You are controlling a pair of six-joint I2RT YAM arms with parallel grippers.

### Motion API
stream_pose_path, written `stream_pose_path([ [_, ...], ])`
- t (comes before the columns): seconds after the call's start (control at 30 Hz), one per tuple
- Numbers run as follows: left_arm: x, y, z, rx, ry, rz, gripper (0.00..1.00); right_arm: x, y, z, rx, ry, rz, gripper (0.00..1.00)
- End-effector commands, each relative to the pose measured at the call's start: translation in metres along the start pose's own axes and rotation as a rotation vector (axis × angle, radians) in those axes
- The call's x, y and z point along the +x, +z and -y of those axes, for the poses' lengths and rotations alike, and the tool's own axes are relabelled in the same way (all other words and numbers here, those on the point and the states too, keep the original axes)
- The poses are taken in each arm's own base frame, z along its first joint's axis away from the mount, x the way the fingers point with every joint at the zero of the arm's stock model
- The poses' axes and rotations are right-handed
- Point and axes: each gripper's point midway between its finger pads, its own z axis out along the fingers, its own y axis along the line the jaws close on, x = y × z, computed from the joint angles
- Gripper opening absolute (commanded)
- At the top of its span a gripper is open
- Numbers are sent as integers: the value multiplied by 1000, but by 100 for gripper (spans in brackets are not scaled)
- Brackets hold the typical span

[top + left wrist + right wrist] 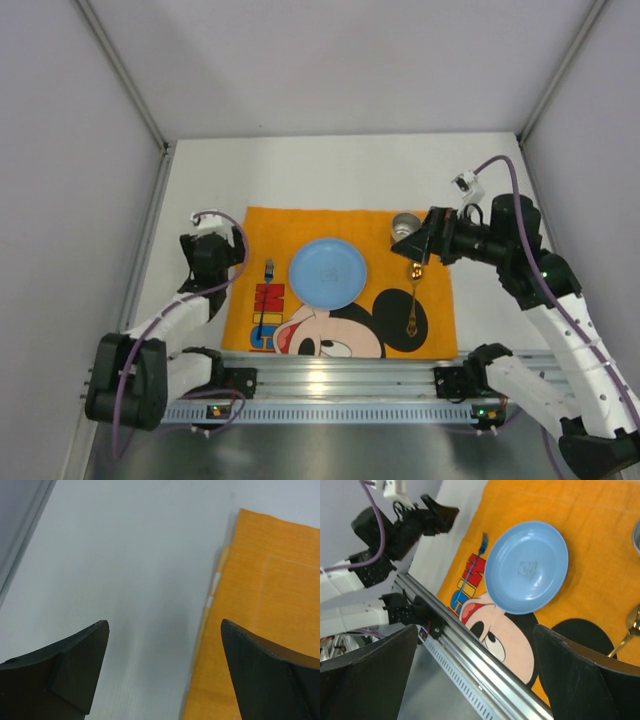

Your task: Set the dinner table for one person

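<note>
Table: the dinner table [300,175] filled the middle of the overhead frame, white and matte, walled on three sides.
Placemat: an orange cartoon-mouse placemat [437,300] lay on the table at lower centre, its near edge against the metal rail [330,385].
Plate: a blue plate [328,272] sat at the middle of the placemat, empty.
Fork: a blue-handled fork [267,295] lay left of the plate, close beside it and not touching, lengthwise with tines pointing to the top of the frame.
Spoon: a gold spoon [412,305] lay right of the plate, roughly parallel to the fork.
Cup: a small metal cup [405,222] stood at the upper right of the placemat – cup or bowl, I could not say.
Left gripper: my left gripper [164,625] hung with fingers spread wide, nothing between them, over the placemat's left edge where it met bare table.
Right gripper: my right gripper [475,627] was also spread and empty; from overhead it hovered just above the spoon's far end, beside the cup.
Done, as I judged: plate, fork, spoon and cup were all down in sensible places – the setting looked close to finished.
Left, as I judged: no knife or napkin showed anywhere in frame, so what remained seemed to be a final straightening and drawing both arms clear.
</note>
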Motion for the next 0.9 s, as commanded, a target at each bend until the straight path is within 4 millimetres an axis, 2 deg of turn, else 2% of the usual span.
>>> stream_pose_path([
  [0.0,-40,23,-9,6,-198,160,99,15,-2,1,-15,-30,-23,100],
  [0.03,-35,31,-11,-2,-178,141,99,12,-4,-2,-18,-36,-14,100],
  [0.07,-41,37,-15,-7,-148,172,99,10,-5,-2,-13,-41,-4,100],
  [0.1,-39,42,-16,-7,-132,167,99,8,-6,-1,-5,-51,6,100],
  [0.13,-25,52,-13,0,-110,133,99,7,-5,2,6,-62,16,100],
  [0.2,-22,63,-11,1,-84,128,99,1,-1,15,70,-66,39,100],
  [0.23,-17,68,-10,5,-74,114,99,-8,0,17,101,-61,45,100],
  [0.27,-19,70,-7,15,-108,116,99,-14,0,13,101,-51,50,100],
  [0.3,-30,72,-2,44,-97,161,99,-22,2,9,96,-29,65,100],
  [0.33,-17,78,7,87,-65,126,99,-29,6,5,80,-18,72,100],
  [0.37,-11,79,10,112,-38,126,99,-34,10,3,67,-11,82,100],
  [0.53,-15,71,13,164,-66,177,99,-44,24,7,76,-17,63,100],
  [0.6,-9,70,12,164,-61,176,99,-46,26,11,92,-17,67,100],
  [0.77,-9,68,11,160,-65,196,99,-42,32,17,98,-37,39,100],
  [0.87,-11,67,11,160,-65,205,99,-38,36,29,133,-58,28,100],
])
